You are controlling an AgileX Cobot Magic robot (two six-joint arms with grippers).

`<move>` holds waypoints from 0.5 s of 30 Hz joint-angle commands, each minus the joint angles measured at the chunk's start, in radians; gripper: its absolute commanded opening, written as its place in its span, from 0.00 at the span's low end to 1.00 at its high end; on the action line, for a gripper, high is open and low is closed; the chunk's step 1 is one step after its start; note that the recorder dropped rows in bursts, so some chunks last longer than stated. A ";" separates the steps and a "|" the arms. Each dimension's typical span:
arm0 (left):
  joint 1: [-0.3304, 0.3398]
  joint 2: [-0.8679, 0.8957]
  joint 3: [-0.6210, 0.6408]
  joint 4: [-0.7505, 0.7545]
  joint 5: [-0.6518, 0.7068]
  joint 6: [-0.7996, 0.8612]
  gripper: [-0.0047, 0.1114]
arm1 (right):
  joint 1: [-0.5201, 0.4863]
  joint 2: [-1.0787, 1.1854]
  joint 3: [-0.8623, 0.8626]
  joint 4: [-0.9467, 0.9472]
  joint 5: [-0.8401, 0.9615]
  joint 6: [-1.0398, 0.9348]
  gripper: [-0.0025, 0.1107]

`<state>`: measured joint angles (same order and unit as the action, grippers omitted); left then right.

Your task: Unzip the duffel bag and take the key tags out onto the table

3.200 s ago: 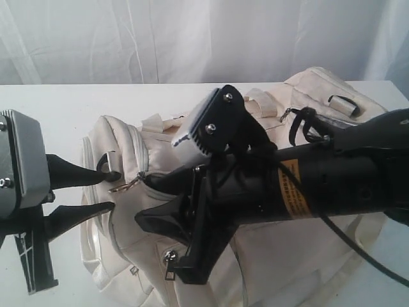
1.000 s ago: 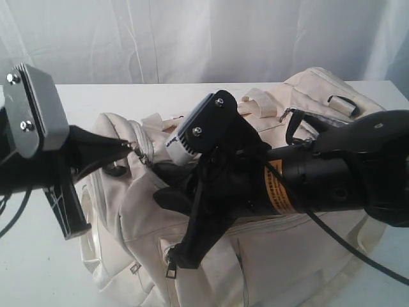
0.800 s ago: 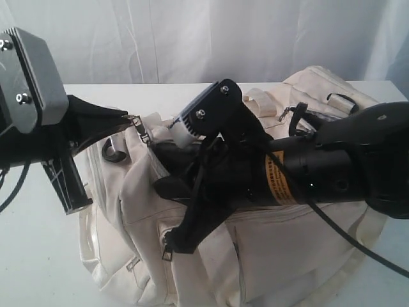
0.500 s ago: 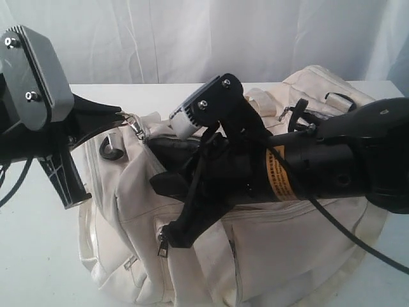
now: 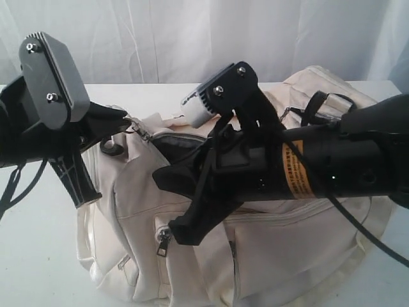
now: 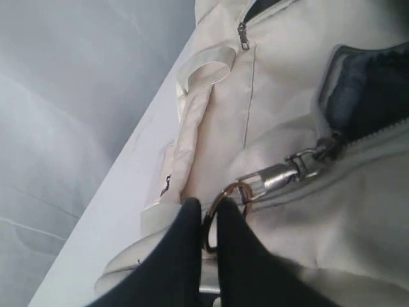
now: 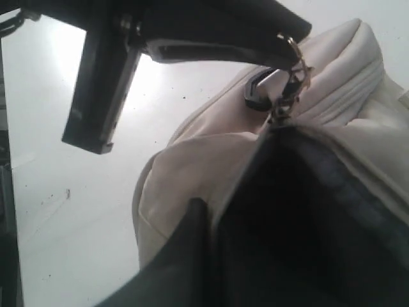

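Two grippers have hold of the bag (image 5: 275, 256). It lies on the table (image 5: 38, 256) and fills most of the exterior view, with the curtain (image 5: 192, 38) behind it.

You see the left gripper (image 5: 128, 118) at the left end of the bag, a little above the fabric. Its jaws are almost together, with only a thin gap between the fingers (image 6: 185, 256). In this gap sits the ring (image 6: 225, 188) of the zipper pull (image 6: 278, 177). The pull stretches from the ring towards the slider, so the grip is on the ring and not on the cloth.

The right gripper (image 5: 160, 181) reaches across the middle of the bag to the same end. Its jaws are closed. In the right wrist view a thin edge of cream fabric, at the rim of the opening (image 5: 182, 142), runs between them, so this gripper pinches the bag at the rim.

The opening is already unzipped for some length near the left gripper, and grey lining (image 6: 364, 83) shows in it. Deeper inside it is dark, and you cannot tell what lies there.

A small pocket pull (image 5: 163, 238) hangs on the front of the bag, just beside the lower part of the right gripper. One strap loop (image 6: 204, 73) lies flat on the side of the bag.
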<state>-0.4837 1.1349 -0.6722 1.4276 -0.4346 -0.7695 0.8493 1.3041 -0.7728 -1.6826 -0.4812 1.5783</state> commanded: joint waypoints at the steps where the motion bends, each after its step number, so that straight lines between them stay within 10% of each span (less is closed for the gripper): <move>1: 0.043 0.029 -0.021 -0.078 0.368 -0.019 0.04 | 0.018 -0.075 0.017 -0.062 -0.264 0.024 0.02; 15: 0.043 0.043 -0.021 -0.078 0.496 -0.017 0.04 | 0.018 -0.125 0.017 -0.062 -0.387 0.074 0.02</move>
<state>-0.4934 1.1518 -0.6783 1.4254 -0.4573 -0.7714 0.8428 1.2486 -0.7626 -1.7144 -0.5117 1.6567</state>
